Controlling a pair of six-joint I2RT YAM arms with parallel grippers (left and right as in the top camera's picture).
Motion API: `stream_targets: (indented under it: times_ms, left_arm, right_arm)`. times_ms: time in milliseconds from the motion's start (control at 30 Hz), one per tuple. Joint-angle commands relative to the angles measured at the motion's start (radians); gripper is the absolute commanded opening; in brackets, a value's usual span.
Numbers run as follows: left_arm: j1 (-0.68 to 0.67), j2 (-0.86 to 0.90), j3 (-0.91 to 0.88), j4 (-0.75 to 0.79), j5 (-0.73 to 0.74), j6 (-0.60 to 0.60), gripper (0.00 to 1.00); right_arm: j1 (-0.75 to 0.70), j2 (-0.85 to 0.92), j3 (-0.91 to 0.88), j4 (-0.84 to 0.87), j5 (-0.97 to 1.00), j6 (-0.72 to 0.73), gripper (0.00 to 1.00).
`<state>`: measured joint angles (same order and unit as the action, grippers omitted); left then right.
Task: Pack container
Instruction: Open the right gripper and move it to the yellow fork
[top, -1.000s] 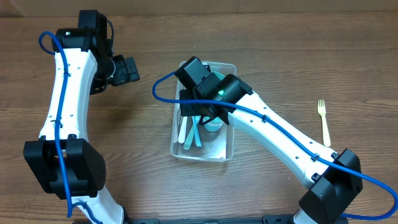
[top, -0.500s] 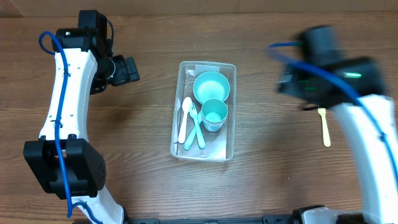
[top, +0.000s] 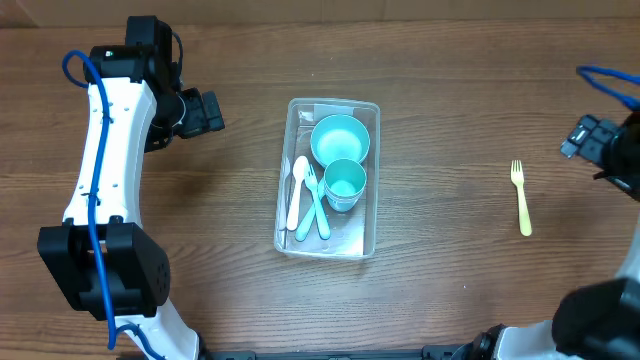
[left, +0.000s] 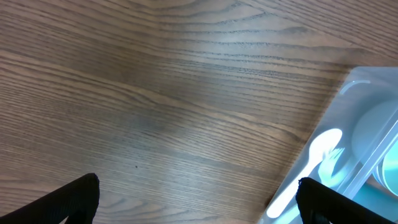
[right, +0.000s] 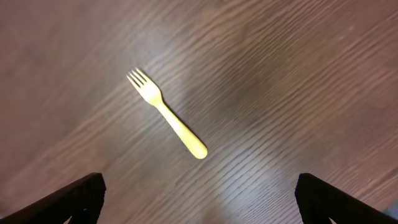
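Note:
The clear container (top: 283, 238) sits mid-table in the overhead view. It holds a teal bowl (top: 340, 138), a teal cup (top: 345, 183), a white spoon (top: 297, 190) and a teal fork (top: 316, 203). A yellow fork (top: 520, 198) lies on the wood to the right. My right gripper (top: 582, 138) hovers open at the far right, beyond the fork. The right wrist view has the yellow fork (right: 168, 115) ahead of the open, empty right gripper (right: 199, 199). My left gripper (top: 205, 112) hangs open left of the container. In the left wrist view the open left gripper (left: 198, 202) stands over bare wood, with the container's corner (left: 364, 81) and white spoon (left: 311, 168) at right.
The wooden table (top: 450, 90) carries only the container and the yellow fork. The left arm (top: 105, 150) runs down the left side, its blue cable beside it. The right arm's base (top: 600, 320) fills the bottom right corner.
My right arm swung from over the container out to the far right edge, and its jaws opened. The teal cup now stands in the container. The left arm has not moved.

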<state>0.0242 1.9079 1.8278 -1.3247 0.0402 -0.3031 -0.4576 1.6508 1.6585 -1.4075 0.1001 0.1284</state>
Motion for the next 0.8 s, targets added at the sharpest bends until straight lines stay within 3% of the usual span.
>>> stream_targets:
  times_ms: [0,333,633,767]
  left_arm:
    - [0.001,0.001,0.026,-0.002,0.001,0.019,1.0]
    - [0.001,0.001,0.026,-0.002,0.001,0.019,1.0]
    - [0.001,0.001,0.026,-0.002,0.001,0.019,1.0]
    - [0.001,0.001,0.026,-0.002,0.0,0.019,1.0]
  right_arm:
    - [-0.002,0.074,-0.054,0.009,-0.039,-0.105,1.0]
    - [-0.002,0.14,-0.344,0.23,-0.069,-0.277,0.99]
    - [0.001,0.143,-0.369,0.362,-0.105,-0.426,0.97]
    - [0.029,0.147,-0.418,0.416,-0.11,-0.498,0.88]
